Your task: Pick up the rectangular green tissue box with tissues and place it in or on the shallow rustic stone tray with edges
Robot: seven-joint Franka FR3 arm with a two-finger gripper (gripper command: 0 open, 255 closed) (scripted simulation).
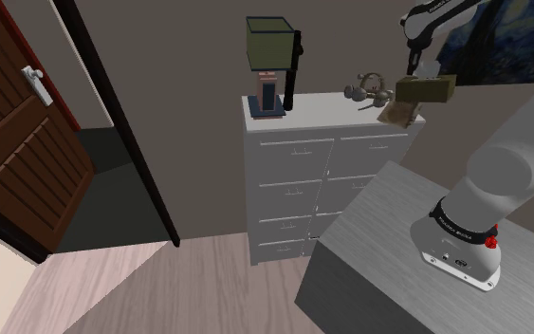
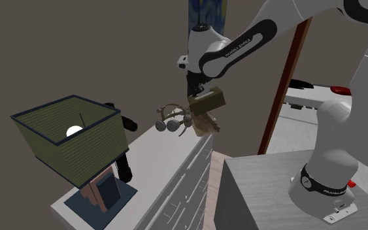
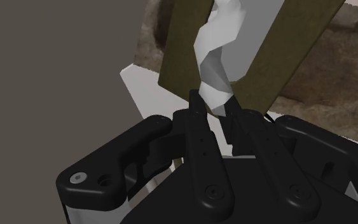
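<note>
The olive-green tissue box [image 1: 427,89] [image 2: 208,99] hangs in the air, tilted, over the right end of the white dresser. My gripper [image 1: 415,76] [image 2: 196,89] [image 3: 214,105] is shut on the white tissue [image 3: 219,57] that sticks out of the box's slot, so the box [image 3: 184,44] dangles from it. Just below the box lies the brown stone tray [image 1: 397,115] [image 2: 204,125] [image 3: 336,83], at the dresser's right edge and partly over it. Box and tray appear a small gap apart.
On the white dresser [image 1: 331,171] stand a lamp with an olive shade [image 1: 272,43], a black upright object [image 1: 293,71] and a metal ornament [image 1: 370,91] next to the tray. A brown door [image 1: 18,123] stands open in the shoulder view's left. My grey stand [image 1: 388,256] is below.
</note>
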